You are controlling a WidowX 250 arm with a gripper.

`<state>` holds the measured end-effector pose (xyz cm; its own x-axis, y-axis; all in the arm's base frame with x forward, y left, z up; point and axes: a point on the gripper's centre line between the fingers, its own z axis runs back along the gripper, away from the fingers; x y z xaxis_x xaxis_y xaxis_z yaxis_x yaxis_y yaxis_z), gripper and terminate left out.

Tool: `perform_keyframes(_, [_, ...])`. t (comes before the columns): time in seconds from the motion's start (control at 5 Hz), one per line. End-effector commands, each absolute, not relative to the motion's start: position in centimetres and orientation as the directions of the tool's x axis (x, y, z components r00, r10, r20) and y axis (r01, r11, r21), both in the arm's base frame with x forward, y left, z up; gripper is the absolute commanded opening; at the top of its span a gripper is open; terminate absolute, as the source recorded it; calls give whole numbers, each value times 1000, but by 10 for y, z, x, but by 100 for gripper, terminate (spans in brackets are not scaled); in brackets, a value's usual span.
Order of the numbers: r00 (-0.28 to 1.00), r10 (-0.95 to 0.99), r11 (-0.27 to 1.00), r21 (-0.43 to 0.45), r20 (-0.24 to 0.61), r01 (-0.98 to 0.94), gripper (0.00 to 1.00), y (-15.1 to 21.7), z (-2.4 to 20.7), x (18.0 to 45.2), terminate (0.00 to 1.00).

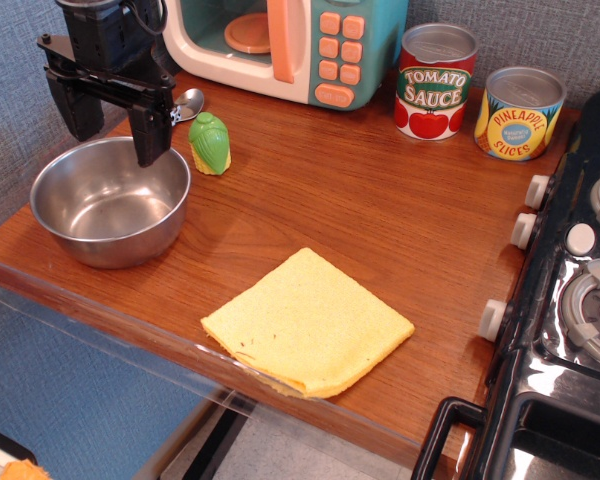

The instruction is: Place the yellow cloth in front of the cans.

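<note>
The yellow cloth (308, 323) lies flat and folded near the front edge of the wooden table (380, 200), one corner at the edge. The cans stand at the back right: a taller red "Tomato Sauce" can (435, 82) and a shorter yellow-blue "Pineapple Slices" can (519, 113). My gripper (115, 125) hangs at the far left above the back rim of a steel bowl, far from the cloth. Its two black fingers are spread apart and hold nothing.
A steel bowl (110, 203) sits at the left front. A green toy vegetable (210, 143) and a spoon (189, 102) lie behind it. A toy microwave (290, 45) stands at the back. A black toy stove (580, 290) borders the right side.
</note>
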<state>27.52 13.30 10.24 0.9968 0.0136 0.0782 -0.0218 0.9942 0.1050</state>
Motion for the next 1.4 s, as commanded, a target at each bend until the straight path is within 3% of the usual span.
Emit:
perform_keyframes(0.0, [997,14,994,105,78,-22,100,133,102,275,0])
perform_keyframes(0.4, [982,-124,987,115,144,108,100,93,119,247,0])
perform_keyframes(0.6, [969,-212,974,113,127,199,100,61,112,232,0])
perform_keyframes(0.8, [967,-252,961,128,44,245,100,28,82,225,0])
perform_keyframes(1.2, [959,-280,954,120,37,274,100,-3,39,241,0])
